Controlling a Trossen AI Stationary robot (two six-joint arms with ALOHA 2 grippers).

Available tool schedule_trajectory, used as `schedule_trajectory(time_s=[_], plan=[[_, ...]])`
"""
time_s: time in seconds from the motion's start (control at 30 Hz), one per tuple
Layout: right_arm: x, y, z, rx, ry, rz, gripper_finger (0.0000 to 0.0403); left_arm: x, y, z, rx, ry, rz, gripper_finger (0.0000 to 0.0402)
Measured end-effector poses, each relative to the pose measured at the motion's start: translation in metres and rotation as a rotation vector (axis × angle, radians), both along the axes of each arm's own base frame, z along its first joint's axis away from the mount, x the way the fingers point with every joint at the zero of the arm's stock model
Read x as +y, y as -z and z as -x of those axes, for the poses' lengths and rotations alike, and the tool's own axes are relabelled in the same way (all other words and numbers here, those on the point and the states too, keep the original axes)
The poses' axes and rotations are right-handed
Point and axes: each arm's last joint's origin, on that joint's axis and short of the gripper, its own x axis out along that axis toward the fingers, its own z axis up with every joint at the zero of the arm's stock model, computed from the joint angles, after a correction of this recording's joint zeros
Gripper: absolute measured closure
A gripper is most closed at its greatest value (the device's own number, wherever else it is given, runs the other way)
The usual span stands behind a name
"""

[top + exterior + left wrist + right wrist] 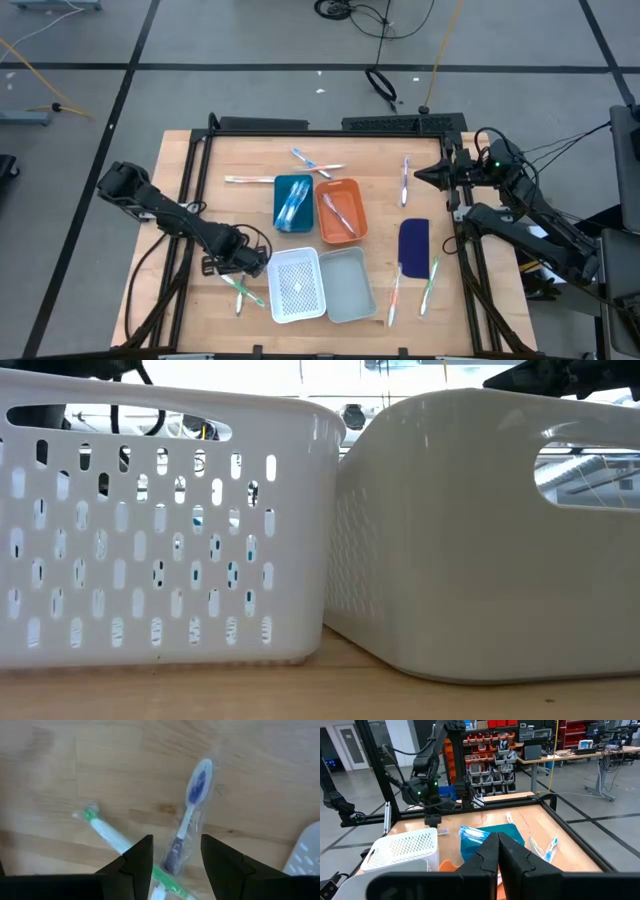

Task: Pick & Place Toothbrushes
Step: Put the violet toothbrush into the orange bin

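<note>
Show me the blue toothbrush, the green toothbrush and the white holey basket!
blue toothbrush (pixel 199 782): left wrist view, on its blue head.
green toothbrush (pixel 107 831): left wrist view, on its whitish handle.
white holey basket (pixel 297 284): high view, on its perforated floor.

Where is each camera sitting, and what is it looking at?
High view: above the table, looking down at a slant; both arms show, left gripper by the white basket, right gripper at the table's right edge.
Low view: at table height, facing the white basket and grey bin.
Left wrist view: looks down past its open fingers at a blue toothbrush and a green toothbrush.
Right wrist view: looks across the table past its shut fingers.
Shared: the white basket.
</note>
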Motion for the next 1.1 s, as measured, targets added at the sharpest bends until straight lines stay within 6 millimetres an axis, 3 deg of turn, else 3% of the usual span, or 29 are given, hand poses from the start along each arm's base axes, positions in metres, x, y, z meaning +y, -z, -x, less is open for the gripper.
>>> schedule_trajectory(time_s=[0.53, 0.67, 0.9, 1.1], plan=[[-0.004, 0.006, -0.004, 0.052, 0.006, -0.088, 0.0403, 0.006, 0.036, 0.007, -0.116, -0.019, 0.050, 0.0239], [-0.004, 0.006, -0.004, 0.052, 0.006, -0.087, 0.0403, 0.007, 0.038, 0.010, -0.095, -0.020, 0.034, 0.0275], [-0.004, 0.006, -0.004, 0.048, 0.006, -0.084, 0.0403, 0.010, 0.039, 0.014, -0.068, -0.028, -0.015, 0.0384], [-0.004, 0.006, -0.004, 0.049, 0.006, -0.084, 0.0403, 0.010, 0.039, 0.013, -0.073, -0.041, -0.026, 0.0389]])
